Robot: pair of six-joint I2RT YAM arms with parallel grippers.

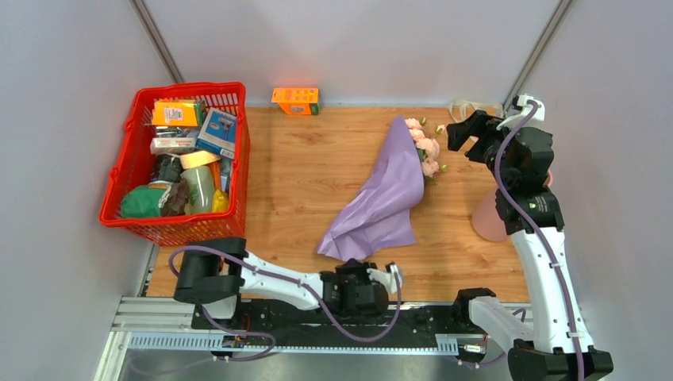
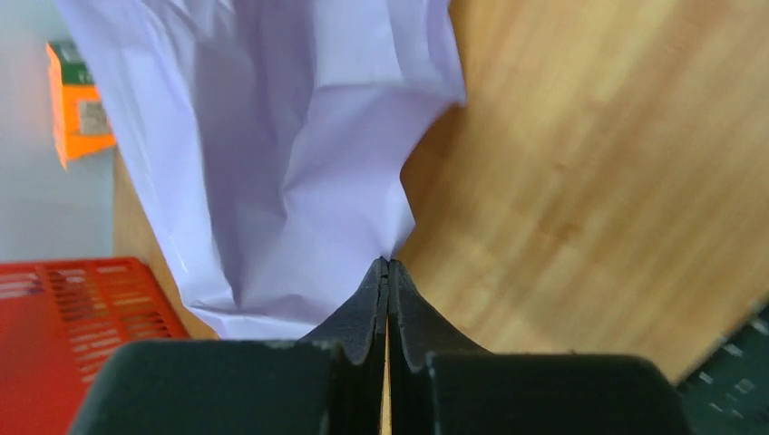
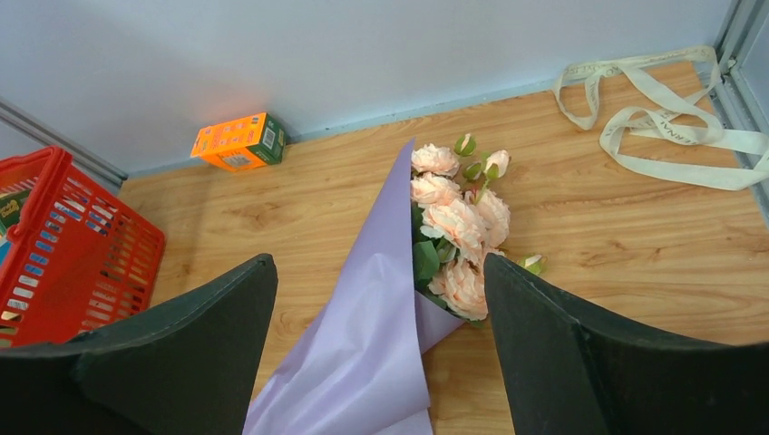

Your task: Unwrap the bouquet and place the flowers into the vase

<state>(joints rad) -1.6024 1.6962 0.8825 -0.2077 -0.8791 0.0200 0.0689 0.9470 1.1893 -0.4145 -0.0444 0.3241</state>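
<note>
Wooden table (image 1: 301,182), lilac-wrapped pink-rose bouquet (image 1: 381,198) lying flat, left gripper (image 2: 388,267) pinching its paper, right gripper (image 3: 379,265) spread.

Basket (image 1: 171,230) left of bouquet (image 1: 381,198); vase (image 1: 487,221) right.

The left gripper (image 2: 388,265) has its jaws pressed together, tips pinching a fold at the lower edge of the bouquet wrapping paper (image 2: 263,136). The creased lilac sheet spreads upward. The wooden table (image 2: 580,181) lies right. An orange box (image 2: 77,109) and a red basket (image 2: 63,317) sit left.
</note>
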